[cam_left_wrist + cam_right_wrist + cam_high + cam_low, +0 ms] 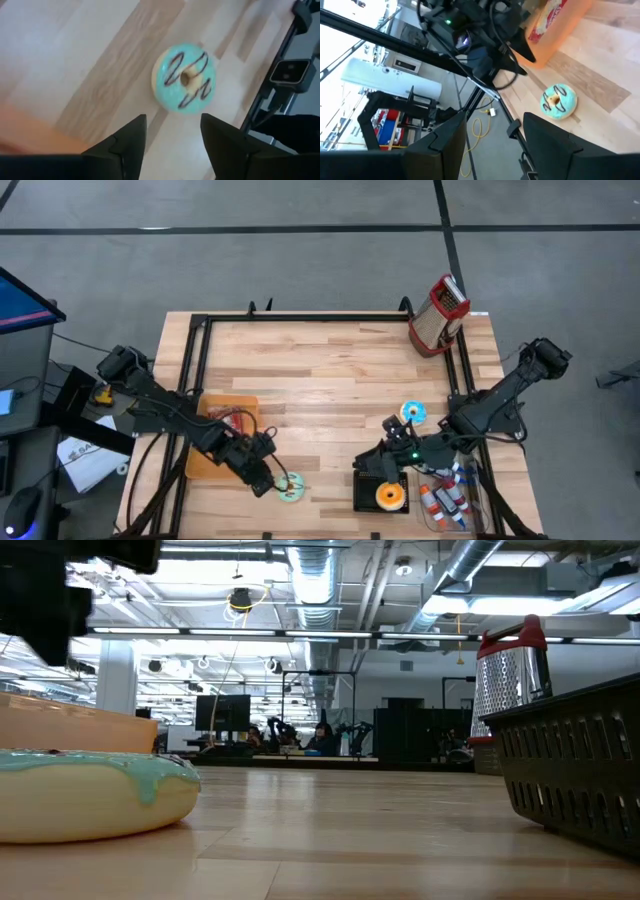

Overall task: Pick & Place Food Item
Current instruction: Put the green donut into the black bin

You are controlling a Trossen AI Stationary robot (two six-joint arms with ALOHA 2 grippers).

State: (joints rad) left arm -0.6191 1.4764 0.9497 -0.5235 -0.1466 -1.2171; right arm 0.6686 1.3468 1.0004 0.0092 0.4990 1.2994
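A teal-iced donut with chocolate squiggles (289, 491) lies flat on the wooden table near its near edge, icing up. It also shows as the donut (184, 77), as the donut (559, 101) and close up as the donut (90, 795). My left gripper (265, 480) (172, 117) hovers open just to the donut's left, fingers short of it. My right gripper (385, 455) (495, 117) is open above the black basket (378, 492), which holds an orange-iced donut (390, 496).
An orange tray (215, 435) with a red packet sits left of the teal donut. A blue-iced donut (413, 412) lies farther back on the right. A red-handled grater (438, 315) stands at the far right corner. A clear bin of bottles (450, 502) sits near right.
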